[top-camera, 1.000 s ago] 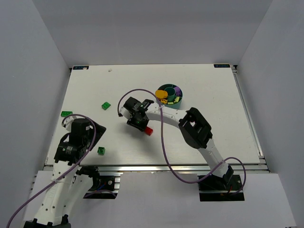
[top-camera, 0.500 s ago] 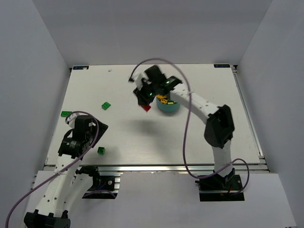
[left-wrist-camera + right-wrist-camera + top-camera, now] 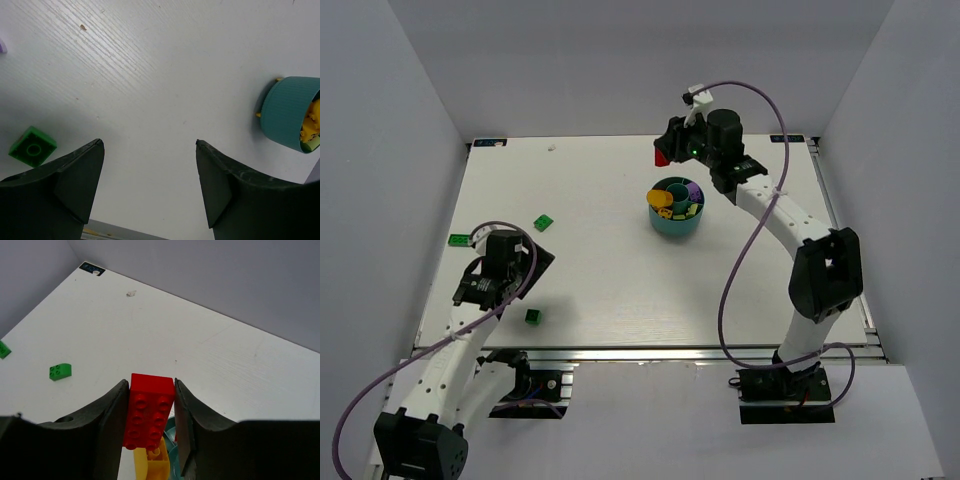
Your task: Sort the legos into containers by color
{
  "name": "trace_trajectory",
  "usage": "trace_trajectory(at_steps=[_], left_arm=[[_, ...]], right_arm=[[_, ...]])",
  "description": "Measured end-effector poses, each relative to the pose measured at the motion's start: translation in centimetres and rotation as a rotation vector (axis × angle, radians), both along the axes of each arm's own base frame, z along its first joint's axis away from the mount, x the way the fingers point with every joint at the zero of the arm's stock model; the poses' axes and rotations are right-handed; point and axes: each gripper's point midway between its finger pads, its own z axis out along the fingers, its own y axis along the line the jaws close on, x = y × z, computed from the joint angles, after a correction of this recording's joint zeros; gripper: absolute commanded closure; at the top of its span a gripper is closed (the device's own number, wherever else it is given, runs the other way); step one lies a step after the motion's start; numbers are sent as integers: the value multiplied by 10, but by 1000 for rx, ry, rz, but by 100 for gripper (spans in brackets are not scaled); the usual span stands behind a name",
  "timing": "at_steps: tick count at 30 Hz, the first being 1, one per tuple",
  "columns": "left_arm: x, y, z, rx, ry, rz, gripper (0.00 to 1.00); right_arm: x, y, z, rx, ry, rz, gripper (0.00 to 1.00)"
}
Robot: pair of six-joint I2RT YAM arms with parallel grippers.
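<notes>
The red brick (image 3: 149, 410) is clamped in the right claw (image 3: 664, 156), at 12 o'clock above the teal dish (image 3: 672, 226), for release; the left claw (image 3: 150, 150) is parted.

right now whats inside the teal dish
Yellow bricks and a purple brick lie in wedges of the teal dish. Anything beneath them is covered. The red brick is outside, gripped by the right hand.

White table (image 3: 620, 270) with teal dish (image 3: 674, 229), three scattered green legos (image 3: 543, 222)
</notes>
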Motion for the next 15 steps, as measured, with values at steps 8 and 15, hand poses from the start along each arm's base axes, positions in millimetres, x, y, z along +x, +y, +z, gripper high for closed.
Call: trace_trajectory(at_steps=[8, 15], left_arm=[[2, -1, -7, 8, 26, -9, 17], [3, -1, -6, 2, 23, -5, 17]], right_arm=[[32, -4, -45, 36, 81, -116, 100], [52, -16, -64, 28, 77, -169, 100]])
